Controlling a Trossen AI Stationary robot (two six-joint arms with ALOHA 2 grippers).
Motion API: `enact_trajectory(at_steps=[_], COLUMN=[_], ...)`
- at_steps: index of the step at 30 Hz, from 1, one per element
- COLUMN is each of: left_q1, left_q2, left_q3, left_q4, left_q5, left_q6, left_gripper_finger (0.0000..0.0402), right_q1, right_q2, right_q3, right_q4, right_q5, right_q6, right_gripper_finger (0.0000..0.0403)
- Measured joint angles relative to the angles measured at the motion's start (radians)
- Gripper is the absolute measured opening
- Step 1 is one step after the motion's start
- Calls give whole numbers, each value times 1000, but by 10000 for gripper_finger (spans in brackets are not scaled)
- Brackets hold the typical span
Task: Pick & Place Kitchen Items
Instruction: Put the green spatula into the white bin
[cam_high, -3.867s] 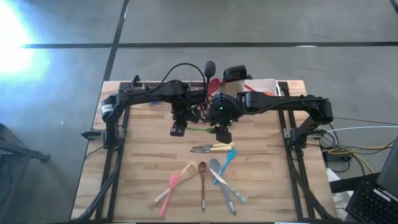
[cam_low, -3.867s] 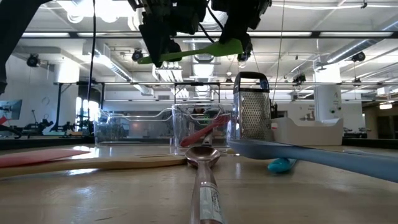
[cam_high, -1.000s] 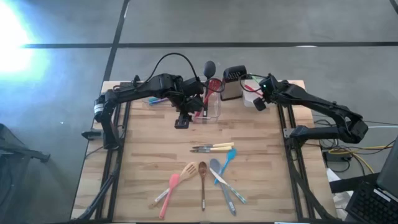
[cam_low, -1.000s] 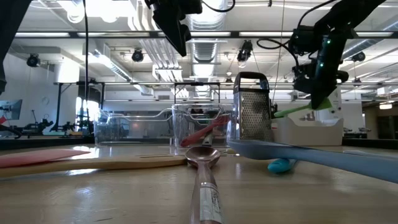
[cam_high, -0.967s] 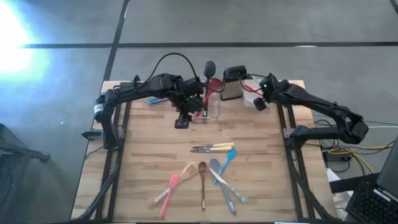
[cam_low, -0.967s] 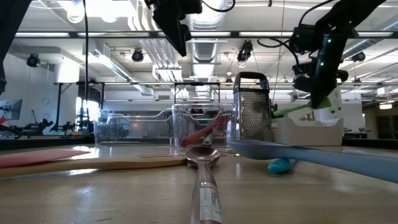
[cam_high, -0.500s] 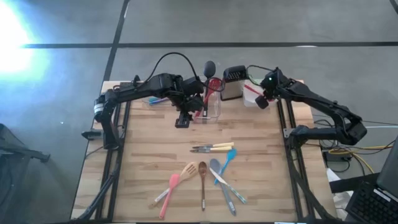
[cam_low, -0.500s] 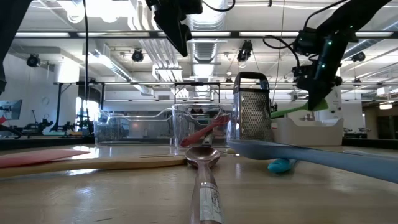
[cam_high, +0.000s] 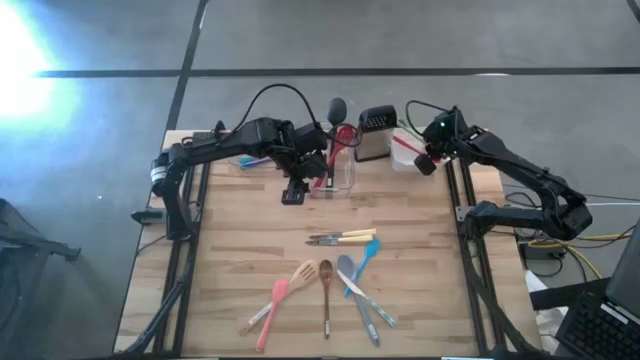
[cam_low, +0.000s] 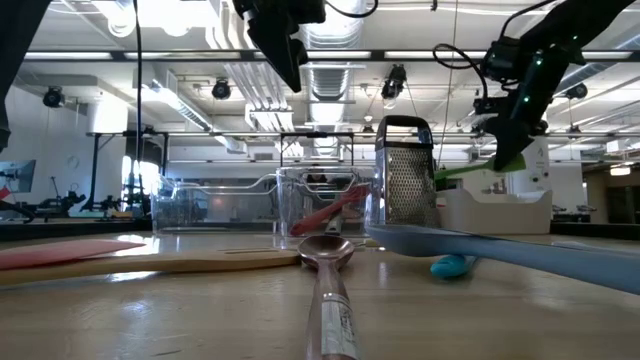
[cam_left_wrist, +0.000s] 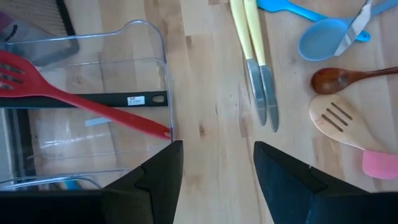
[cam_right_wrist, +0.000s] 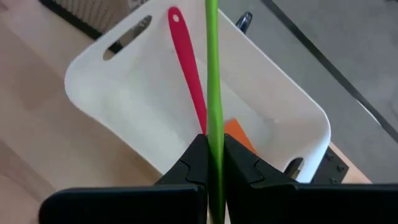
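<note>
3 tubs and a steel box grater (cam_high: 375, 133) at the far edge of the pale wooden table (cam_high: 240, 260), the grater upright between them, perforated and shiny. On the left of it, a clear plastic tub (cam_left_wrist: 163, 74) with thin rounded walls, holding a red slotted spatula (cam_left_wrist: 74, 99) and a black ladle (cam_high: 337, 105) leaning out over its rim. On the right of it, a white tub (cam_right_wrist: 124, 87), smooth, with slot handles in its wall, holding 1 slim red utensil (cam_right_wrist: 186, 62) and something orange (cam_right_wrist: 239, 134) partly hidden. Nearer the front, well apart from both arms, loose on the boards: 2 yellow-handled knives (cam_left_wrist: 249, 37) side by side, a blue spoon (cam_left_wrist: 323, 38), a dark wooden spoon (cam_left_wrist: 348, 78), a light slotted wooden spatula (cam_left_wrist: 339, 118), a pink spatula (cam_left_wrist: 379, 165) and a long grey spoon (cam_low: 520, 255). Right gripper (cam_high: 425, 163) raised above the white tub, fingers clamped tight on a thin green tool (cam_right_wrist: 212, 74); green handle straight out from between the fingertips and across the tub opening, not touching the tub as far as visible. Left gripper (cam_left_wrist: 214, 149) parted and empty, hanging over bare wood just beside the near wall of the clear tub, nothing between its fingers, knives some way ahead of it.
</note>
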Motion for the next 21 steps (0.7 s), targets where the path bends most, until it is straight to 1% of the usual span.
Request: enact_trajectory(at_steps=[3,7,11,13,16,18,21], left_q1=[0,0,0,0,0,1,2], left_q2=[0,0,0,0,0,0,0], left_q3=[0,0,0,0,0,0,0], left_q4=[0,1,1,1,2,8,29], left_q5=[-11,-11,-11,-11,-11,-11,-11], left_q6=[0,1,7,13,24,25,36], left_gripper_finger=[200,200,200,200,200,200,200], right_q1=[-2,2,11,11,17,33,40], right_q2=[1,-5,-57,-89,-129,-154,-197], right_q3=[0,0,4,4,20,37,57], right_q4=[-16,-21,-54,-77,-161,-253,-345], right_q5=[-4,-4,-13,-44,-66,-49,26], right_q6=[-23,4,14,8,4,4,-9], right_gripper_finger=[11,11,11,11,11,11,11])
